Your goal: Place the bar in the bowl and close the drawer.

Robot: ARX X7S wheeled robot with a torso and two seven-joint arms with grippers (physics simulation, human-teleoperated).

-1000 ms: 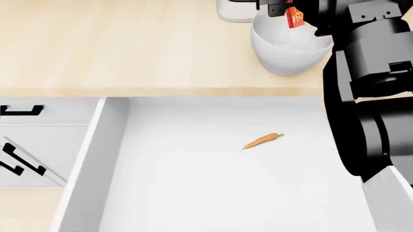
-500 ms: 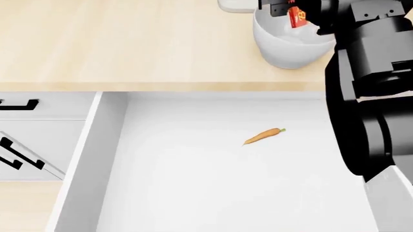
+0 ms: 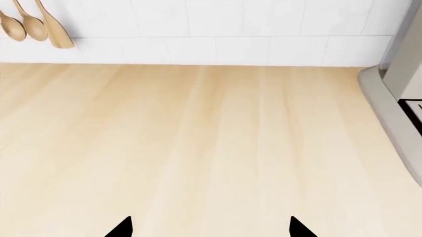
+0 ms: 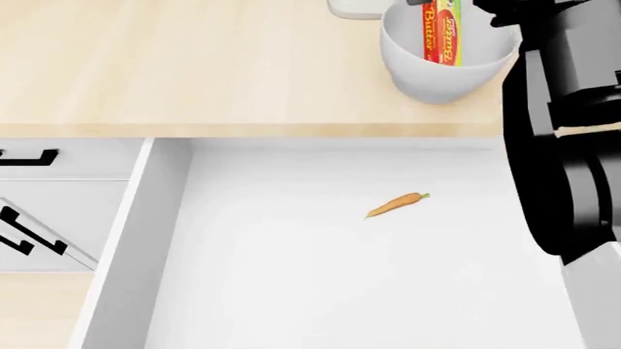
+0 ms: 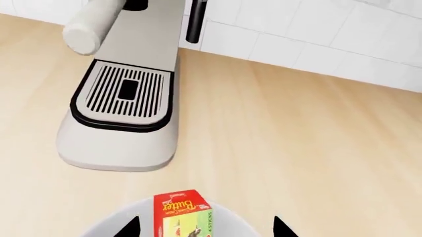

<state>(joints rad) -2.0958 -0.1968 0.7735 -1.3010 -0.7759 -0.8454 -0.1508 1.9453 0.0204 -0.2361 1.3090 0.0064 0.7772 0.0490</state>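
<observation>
Head view: the bar (image 4: 441, 33) stands on end inside the bowl (image 4: 437, 69), red and yellow with "Butter" lettering, leaning near the far wall. The bowl sits on the light wood tabletop (image 4: 194, 65), close to its front edge, just right of centre. My right arm (image 4: 572, 131) is black and fills the right side, passing beside the bowl; its hand is out of this view. The drawer (image 4: 145, 240) is pulled wide open below the tabletop edge, plain white inside, with 1 small orange carrot (image 4: 396, 205) lying on its floor, well apart from the walls. Narrower white drawers with black handles (image 4: 29, 218) show at the left.

Right wrist view: my right hand (image 5: 204, 229) hangs over the bowl rim, only 2 dark fingertips (image 5: 128, 228) show, set wide apart, nothing between them touching. The bar top sits between the tips but clear of both. A grey coffee machine (image 5: 125, 113) with a slotted drip tray stands on the tabletop beyond the bowl, white tiled wall (image 5: 316, 34) behind.

Left wrist view: my left hand (image 3: 211, 228) hovers over bare tabletop, 2 tips apart, holding nothing. Wooden spoons (image 3: 33, 22) hang on the tiled wall.
</observation>
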